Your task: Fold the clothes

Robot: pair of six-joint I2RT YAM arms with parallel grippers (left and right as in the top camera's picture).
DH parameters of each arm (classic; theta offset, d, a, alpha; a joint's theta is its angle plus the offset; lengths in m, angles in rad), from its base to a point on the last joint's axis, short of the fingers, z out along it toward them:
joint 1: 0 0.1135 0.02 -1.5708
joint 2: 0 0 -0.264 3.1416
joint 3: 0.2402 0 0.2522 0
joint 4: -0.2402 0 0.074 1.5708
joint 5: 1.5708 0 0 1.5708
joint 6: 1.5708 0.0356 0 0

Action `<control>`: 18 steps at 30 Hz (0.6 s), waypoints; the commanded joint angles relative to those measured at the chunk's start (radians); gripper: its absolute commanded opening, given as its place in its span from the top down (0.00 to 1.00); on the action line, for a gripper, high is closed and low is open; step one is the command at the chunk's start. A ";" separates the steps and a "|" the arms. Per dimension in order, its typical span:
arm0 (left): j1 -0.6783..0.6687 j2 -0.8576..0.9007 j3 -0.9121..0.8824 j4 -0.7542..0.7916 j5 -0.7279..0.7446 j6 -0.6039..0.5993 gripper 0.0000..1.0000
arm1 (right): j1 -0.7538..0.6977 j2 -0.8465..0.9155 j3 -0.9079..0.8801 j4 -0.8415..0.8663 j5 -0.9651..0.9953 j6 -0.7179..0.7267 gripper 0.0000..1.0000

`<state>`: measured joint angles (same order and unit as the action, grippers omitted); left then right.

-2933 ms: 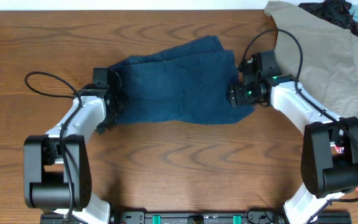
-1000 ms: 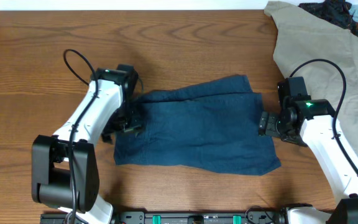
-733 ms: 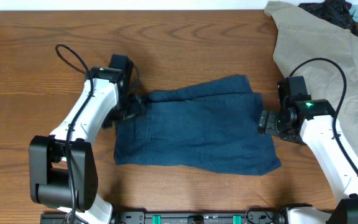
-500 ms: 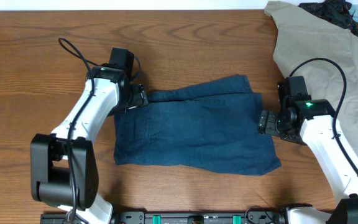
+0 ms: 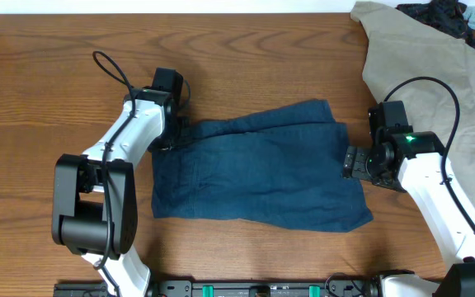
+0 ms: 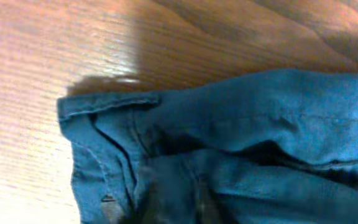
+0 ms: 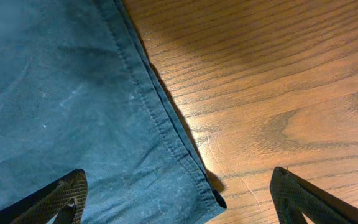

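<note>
Overhead, navy shorts flat, wooden table

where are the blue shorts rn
In the overhead view, the shorts lie mid-table, between the left gripper and the right gripper.

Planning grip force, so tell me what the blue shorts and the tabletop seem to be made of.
Shorts: likely woven cotton, denim-like, matte dark blue; the wrist views show stitched hems and soft folds.
Tabletop: wood or wood-look laminate, smooth with a slight sheen; grain lines and a glare patch show. Which of the two cannot be told.
</note>
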<state>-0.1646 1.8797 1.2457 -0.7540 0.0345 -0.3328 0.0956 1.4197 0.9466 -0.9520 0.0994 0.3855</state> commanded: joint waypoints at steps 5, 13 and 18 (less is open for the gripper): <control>0.002 -0.025 0.016 -0.058 0.000 0.011 0.94 | -0.005 -0.007 0.003 0.020 0.000 -0.009 0.10; 0.002 -0.235 0.022 -0.219 0.003 -0.024 0.94 | -0.005 0.003 0.003 0.281 -0.075 -0.100 0.13; 0.002 -0.323 0.022 -0.268 0.050 -0.072 0.94 | -0.004 0.066 0.003 0.503 -0.185 -0.132 0.15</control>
<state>-0.1654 1.5806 1.2476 -1.0100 0.0544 -0.3706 0.0956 1.4414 0.9474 -0.4938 -0.0006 0.2989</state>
